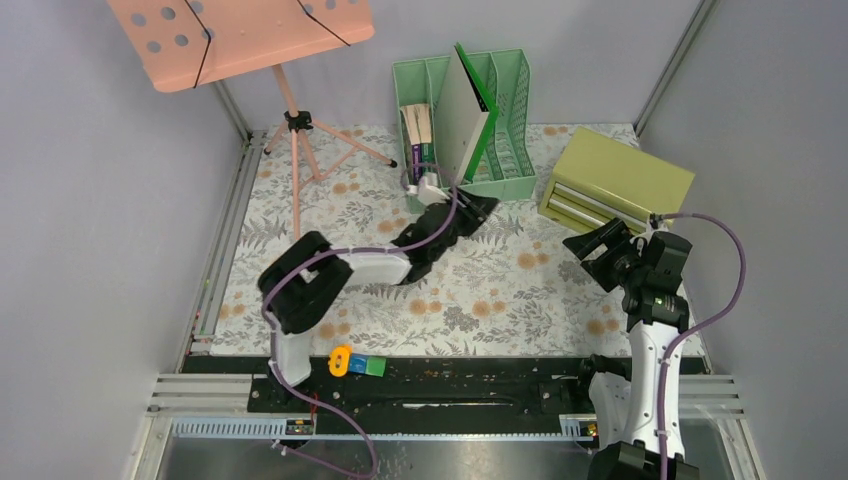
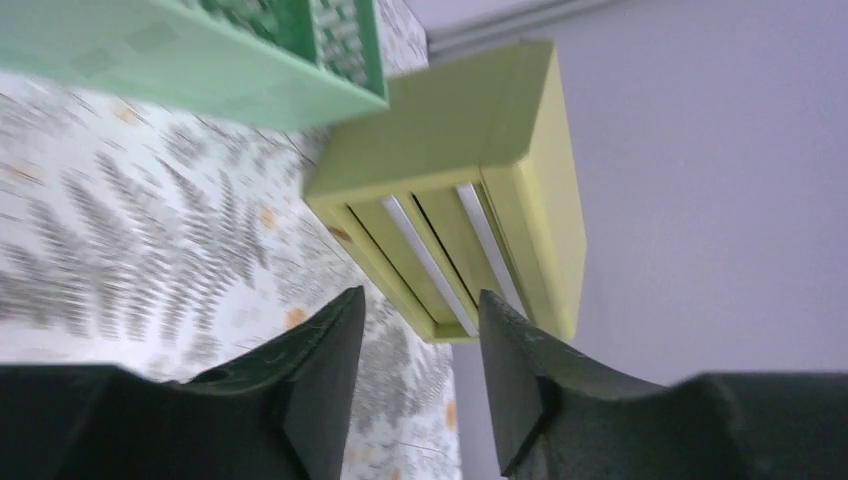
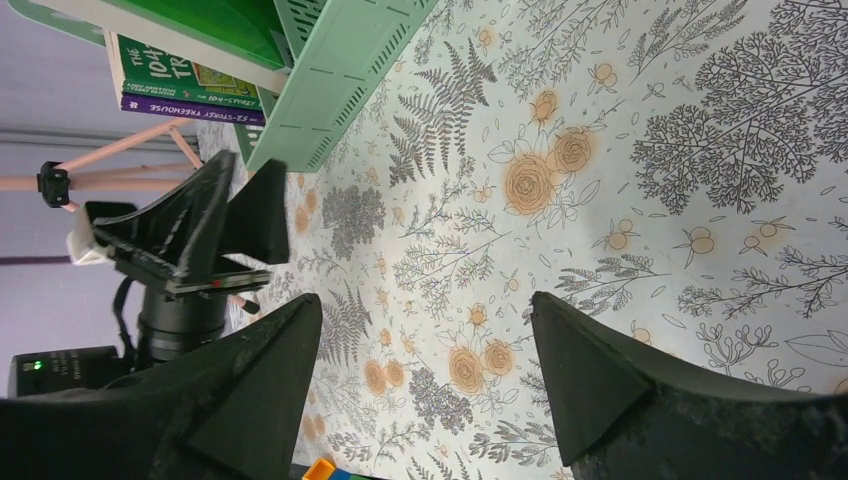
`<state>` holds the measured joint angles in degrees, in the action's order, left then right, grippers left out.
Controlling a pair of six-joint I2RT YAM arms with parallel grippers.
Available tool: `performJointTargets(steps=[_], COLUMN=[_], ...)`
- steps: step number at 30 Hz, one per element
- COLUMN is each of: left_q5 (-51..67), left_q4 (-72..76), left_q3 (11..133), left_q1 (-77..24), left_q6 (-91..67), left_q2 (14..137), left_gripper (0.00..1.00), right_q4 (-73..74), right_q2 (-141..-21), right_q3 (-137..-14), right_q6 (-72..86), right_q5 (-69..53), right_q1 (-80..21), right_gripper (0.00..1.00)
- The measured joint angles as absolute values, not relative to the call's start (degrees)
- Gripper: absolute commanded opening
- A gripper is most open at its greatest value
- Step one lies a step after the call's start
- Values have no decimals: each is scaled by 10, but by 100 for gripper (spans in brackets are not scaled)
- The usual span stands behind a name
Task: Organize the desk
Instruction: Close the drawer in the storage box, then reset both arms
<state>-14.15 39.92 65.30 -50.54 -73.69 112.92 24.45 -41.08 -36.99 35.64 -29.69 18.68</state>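
Hovering empty over the desk (image 1: 500,290), the left pincer (image 2: 420,298) stands part-open facing the drawer box (image 1: 615,180), though the wide-open right pincer (image 3: 425,300) sits nearer it.

Left end effector (image 1: 483,208) hovers near mint file rack (image 1: 512,100).

Left arm (image 1: 300,285), right arm (image 1: 645,370): white shells, black joint housings. Purple cable (image 1: 742,262) looped along each. Left gripper (image 2: 420,310), right gripper (image 3: 425,305): matte black, with wedge-shaped fingers (image 3: 590,380). Green indicator light (image 3: 33,365) on left arm housing.
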Motion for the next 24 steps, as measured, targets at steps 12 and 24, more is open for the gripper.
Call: performJointTargets(steps=[12,24], left_q5=[-164,-274], left_q4=[412,222], left_q3=[388,282], left_q1=[-359,-228], left_q6=[-607,-343], left_q2=[819,509], left_gripper=[79,99], right_q4=[235,195], right_q2=[-402,-467], right_q3=[-338,-333], right_q6=[341,310], right_q5=[-293,-227], right_q1=[187,184], right_gripper=[99,100])
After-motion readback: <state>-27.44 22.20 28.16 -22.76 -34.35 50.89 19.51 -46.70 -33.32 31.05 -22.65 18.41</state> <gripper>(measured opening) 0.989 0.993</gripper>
